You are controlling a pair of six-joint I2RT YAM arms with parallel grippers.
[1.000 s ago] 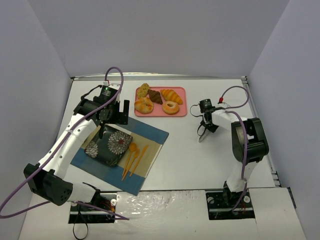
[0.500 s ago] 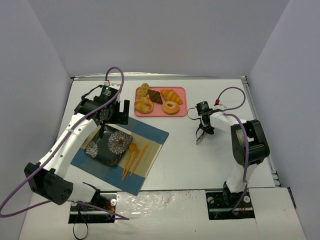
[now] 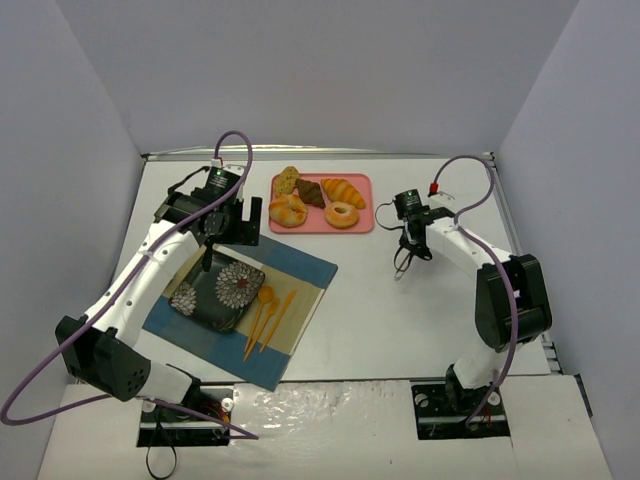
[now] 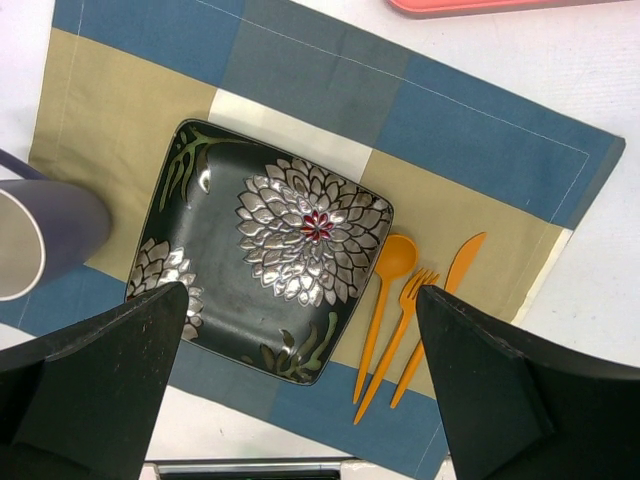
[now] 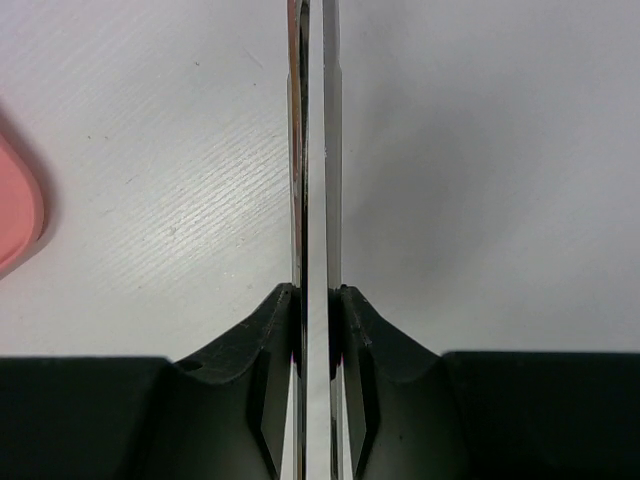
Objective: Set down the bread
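On pink tray (image 3: 318,225): bread (image 3: 310,192), top view only | right gripper (image 5: 315,295) clamps metal tongs (image 5: 312,150) | left gripper (image 4: 300,290) spread over plate (image 4: 215,250)

I work on a white table (image 3: 400,320), matte, with a fine grain that shows up close. Plain pale grey-lavender panels box it in: the left wall (image 3: 60,200), the far wall (image 3: 320,70) and the right wall (image 3: 590,200). A thin metal rail (image 3: 320,154) runs along the table's far edge. The light is even and the shadows are soft.
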